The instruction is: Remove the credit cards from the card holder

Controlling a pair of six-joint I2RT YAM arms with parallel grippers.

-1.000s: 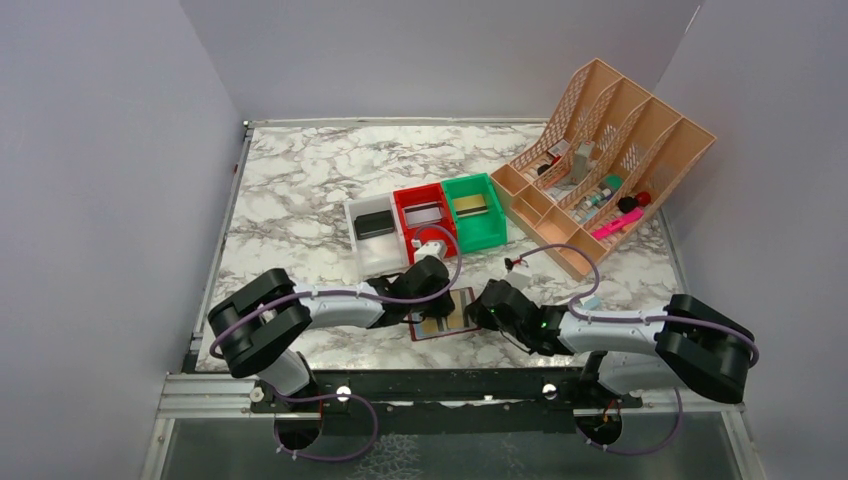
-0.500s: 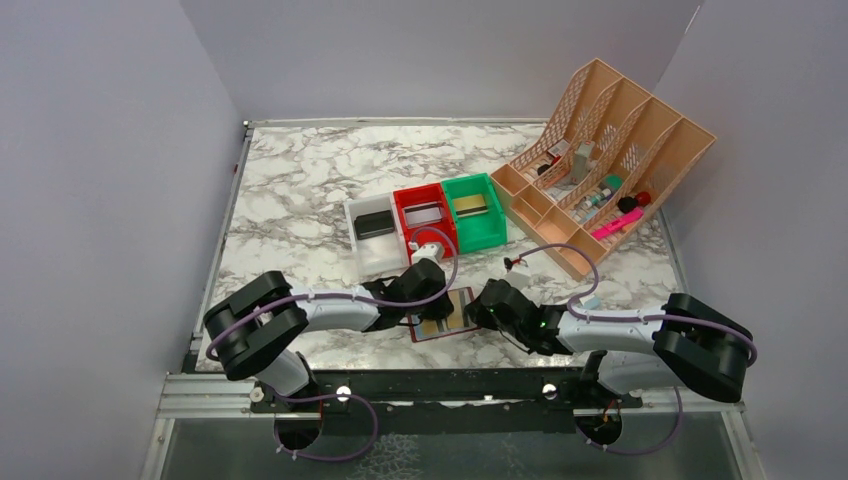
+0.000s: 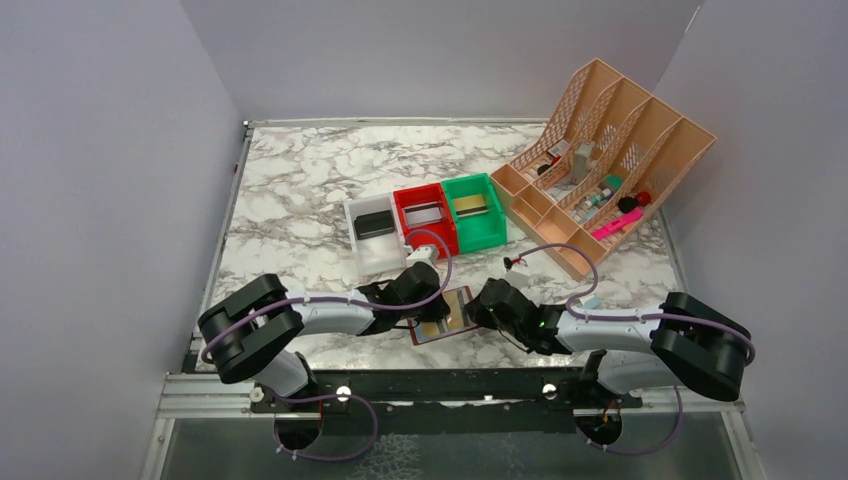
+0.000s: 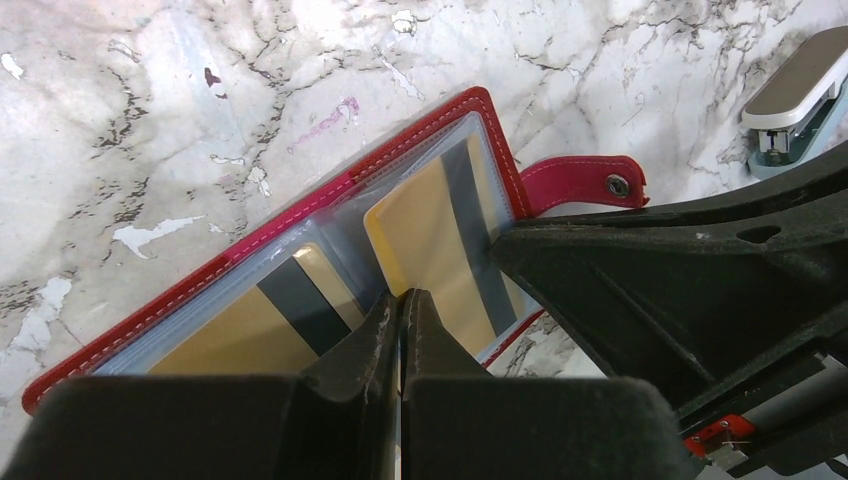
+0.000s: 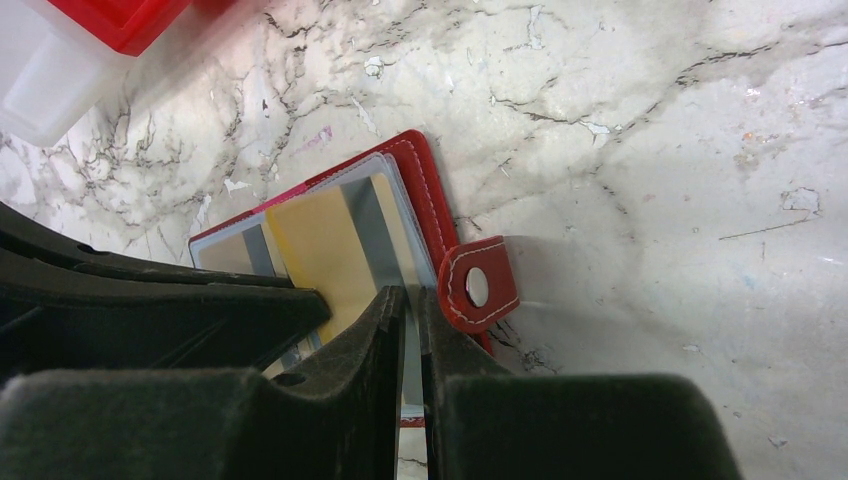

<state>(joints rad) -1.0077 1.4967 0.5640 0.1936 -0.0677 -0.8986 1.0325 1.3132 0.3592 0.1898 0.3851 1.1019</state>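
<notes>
The card holder point(image 3: 447, 314) lies open near the table's front edge, dark red point(image 4: 300, 215) with clear light-blue pockets. A gold credit card point(image 4: 430, 230) with a grey stripe sits at the right pocket, and another point(image 4: 230, 335) is in the left pocket. My left gripper point(image 4: 402, 295) is shut, its tips pinching the near corner of the right gold card point(image 5: 315, 250). My right gripper point(image 5: 412, 295) comes in from the right, beside the snap strap point(image 5: 478, 285). Its jaws are pressed on the light-blue edge of the holder's right page. Both grippers meet over the holder point(image 5: 425, 190).
Behind the holder stand a white bin point(image 3: 372, 235) with a black card, a red bin point(image 3: 424, 215) with a grey card and a green bin point(image 3: 472, 210) with a gold card. An orange divider rack point(image 3: 600, 160) fills the back right. A small white and blue object point(image 4: 795, 95) lies right of the holder.
My left gripper's jaws have closed onto the gold card's corner, and the left arm has drawn slightly back left. The right gripper has stayed in place on the holder.
</notes>
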